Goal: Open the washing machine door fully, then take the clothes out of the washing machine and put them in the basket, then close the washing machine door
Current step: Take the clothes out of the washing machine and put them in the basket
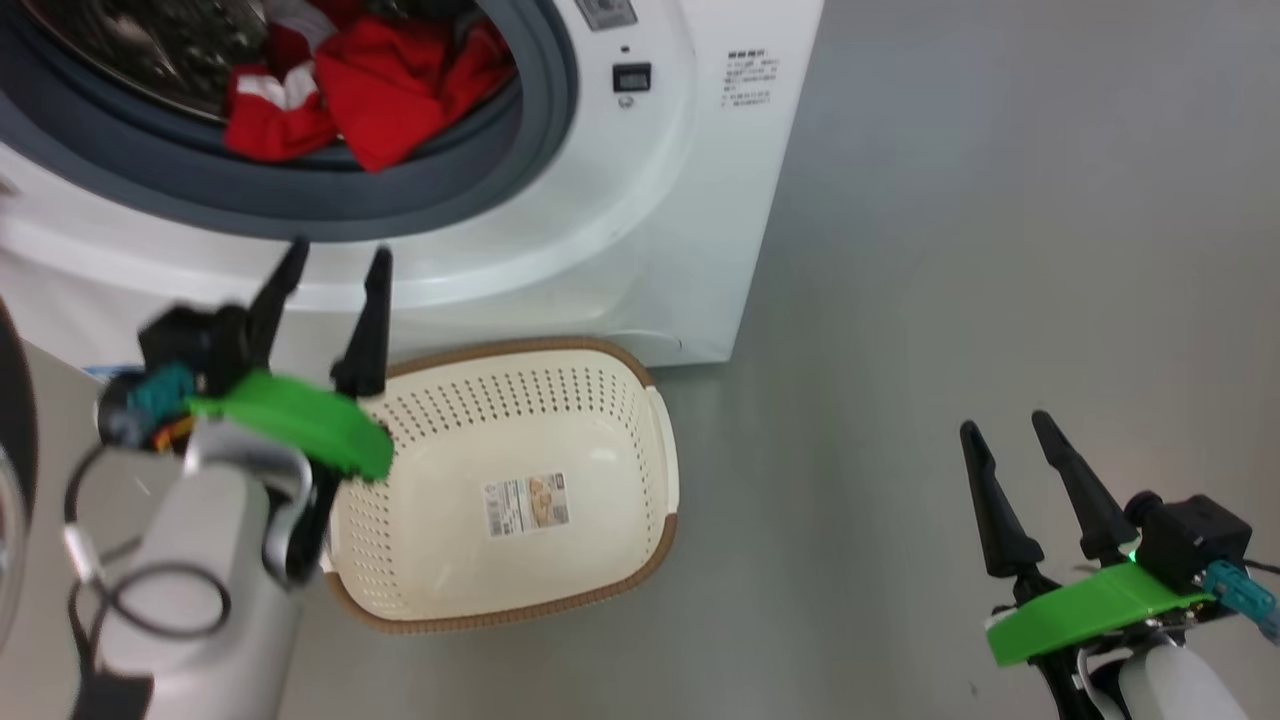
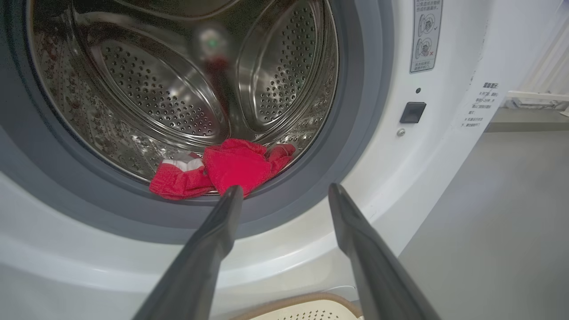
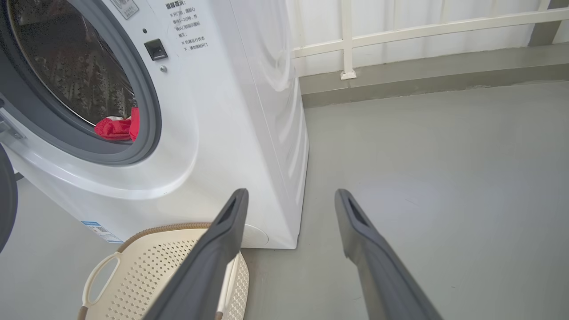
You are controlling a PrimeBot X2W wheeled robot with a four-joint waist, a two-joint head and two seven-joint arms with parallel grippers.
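Note:
The white washing machine stands with its mouth uncovered. Its door shows as a black rim swung out at the far left. Red clothes with white trim lie at the front of the steel drum, drooping onto the grey seal. The cream basket sits on the floor before the machine, holding nothing. My left gripper is open just below the drum mouth, above the basket's left end; in the left wrist view its fingers point at the clothes without touching them. My right gripper hangs open over bare floor at the right.
Grey floor stretches to the right of the machine. In the right wrist view a white railing and a low kerb run along the back. The basket stands close against the machine's front.

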